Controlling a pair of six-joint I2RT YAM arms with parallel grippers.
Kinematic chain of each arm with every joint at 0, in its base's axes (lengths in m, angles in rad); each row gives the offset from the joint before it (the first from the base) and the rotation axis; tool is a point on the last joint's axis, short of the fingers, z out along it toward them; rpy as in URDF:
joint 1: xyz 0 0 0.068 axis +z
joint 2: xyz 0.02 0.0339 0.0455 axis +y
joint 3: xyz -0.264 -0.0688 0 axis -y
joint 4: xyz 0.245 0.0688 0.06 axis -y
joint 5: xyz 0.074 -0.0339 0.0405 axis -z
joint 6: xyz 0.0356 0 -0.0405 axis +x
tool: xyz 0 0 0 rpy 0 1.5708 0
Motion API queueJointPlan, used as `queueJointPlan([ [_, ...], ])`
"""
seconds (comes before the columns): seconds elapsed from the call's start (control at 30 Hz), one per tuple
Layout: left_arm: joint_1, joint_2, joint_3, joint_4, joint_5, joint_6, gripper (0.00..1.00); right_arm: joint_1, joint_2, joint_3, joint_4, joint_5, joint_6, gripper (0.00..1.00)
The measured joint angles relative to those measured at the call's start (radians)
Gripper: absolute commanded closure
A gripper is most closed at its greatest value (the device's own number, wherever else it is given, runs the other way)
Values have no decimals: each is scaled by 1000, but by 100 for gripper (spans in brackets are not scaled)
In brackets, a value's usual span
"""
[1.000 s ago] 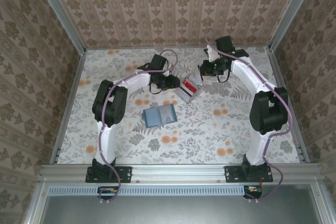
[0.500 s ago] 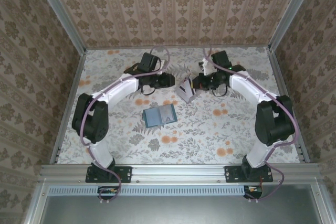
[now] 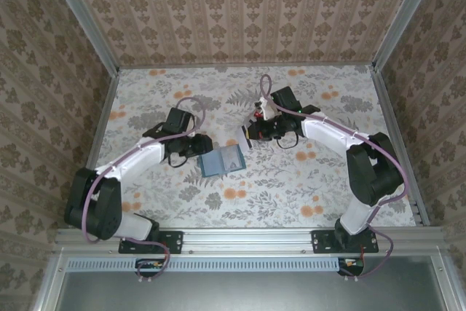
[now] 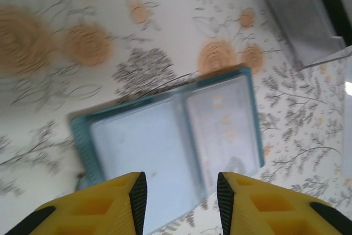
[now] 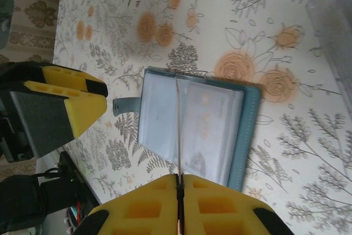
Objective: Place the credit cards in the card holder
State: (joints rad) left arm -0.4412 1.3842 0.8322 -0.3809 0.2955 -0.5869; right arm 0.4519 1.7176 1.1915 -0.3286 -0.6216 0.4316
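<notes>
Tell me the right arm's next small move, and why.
Probably lower the right gripper slightly and tilt the card toward a pocket. It is shut on the card, edge-on over the open card holder, not yet in a pocket. The left gripper hovers open beside the holder.

Your left arm [image 3: 138, 156] and right arm [image 3: 328, 130] are white with black joints, trailing purple cables [image 3: 191, 100]; your fingers [image 4: 104, 205] are yellow, black-tipped.
</notes>
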Motion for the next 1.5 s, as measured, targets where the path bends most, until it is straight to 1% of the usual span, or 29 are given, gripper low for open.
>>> queueJointPlan([
  [0.23,17,-142,-138,-11,-36,-44,60,75,0,-87,114,0,61,90],
  [0.43,58,-167,-193,-19,-54,-49,60,116,25,-125,208,0,117,90],
  [0.7,59,-84,-227,35,-51,-49,64,142,95,-135,346,-1,179,90],
  [0.87,59,-70,-244,69,-50,-49,65,142,137,-135,394,-10,205,90],
  [1.1,59,-31,-250,107,-45,-49,68,142,177,-135,402,-14,223,90],
  [1.3,59,-19,-250,126,-42,-49,68,135,188,-135,407,-15,241,90],
  [1.5,61,27,-231,126,-34,-49,69,130,251,-135,435,-44,273,90],
])
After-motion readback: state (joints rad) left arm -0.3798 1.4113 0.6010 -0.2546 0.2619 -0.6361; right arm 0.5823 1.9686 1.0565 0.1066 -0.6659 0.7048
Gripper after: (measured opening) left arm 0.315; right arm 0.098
